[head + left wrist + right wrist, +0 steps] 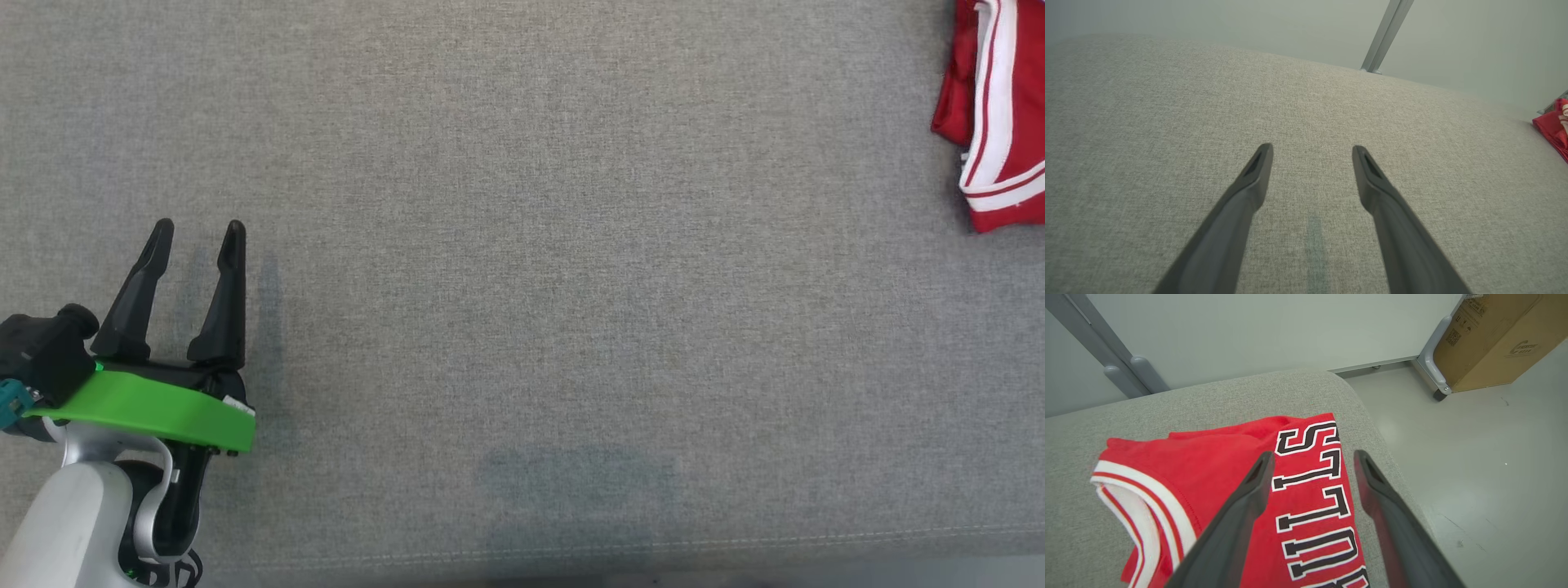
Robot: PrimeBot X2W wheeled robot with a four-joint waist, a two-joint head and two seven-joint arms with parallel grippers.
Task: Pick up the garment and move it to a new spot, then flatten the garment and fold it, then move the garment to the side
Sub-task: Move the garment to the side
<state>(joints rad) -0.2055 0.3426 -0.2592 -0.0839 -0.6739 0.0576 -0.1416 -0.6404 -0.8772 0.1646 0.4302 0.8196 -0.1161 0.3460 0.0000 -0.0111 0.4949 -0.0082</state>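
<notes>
**Right gripper [1312, 457] spread above the red jersey [1208, 473]; left gripper [200, 229] open over bare cushion**

On my right wrist feed the two dark fingers stand well apart with nothing pinched between them. The jersey lies folded on the grey fabric cushion [1298, 392] directly beneath them. Its black-and-white block lettering runs between the two fingers, and its white trim with a thin red stripe sits off to the left of the left-hand finger. The right-hand fingertip sits over the cushion's edge, just past the jersey's side. Beyond that edge I see pale floor [1474, 465], and further ahead and to the right a cardboard box [1494, 339] against the wall.

My left gripper is also wide open and holds nothing. On the head camera it sits over plain grey fabric, fingers pointing away from me. The jersey is well apart from it, far off to its right at the cushion's far corner. The left wrist feed agrees, with a small patch of red at the right edge, ahead of and beyond the right-hand finger.
</notes>
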